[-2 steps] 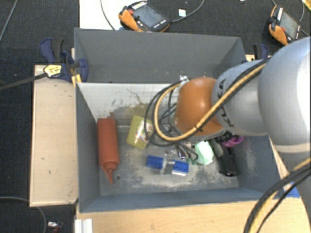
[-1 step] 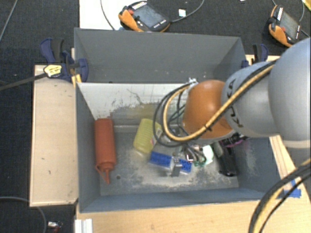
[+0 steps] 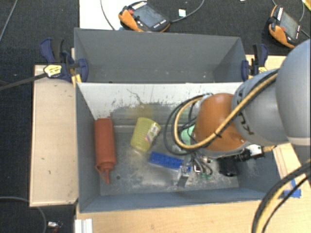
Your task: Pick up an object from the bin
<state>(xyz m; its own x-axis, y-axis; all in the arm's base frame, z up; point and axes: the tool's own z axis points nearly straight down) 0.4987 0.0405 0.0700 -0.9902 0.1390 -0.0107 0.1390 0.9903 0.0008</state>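
We see the claw (image 3: 186, 173) at the right end of the flat blue plastic piece (image 3: 164, 160) in the scuffed grey metal bin (image 3: 141, 178); can't tell if it's clenched.

This looks like a robotics lab. A heavy grey robot arm (image 3: 286, 101) hung with looped cables fills the right side above a grey metal bin (image 3: 155, 52). On the dark carpet (image 3: 29, 23) along the top lie a corded orange-and-black handheld unit (image 3: 146, 16), a second handheld unit (image 3: 286, 25) at upper right, and a white sheet (image 3: 92, 8).
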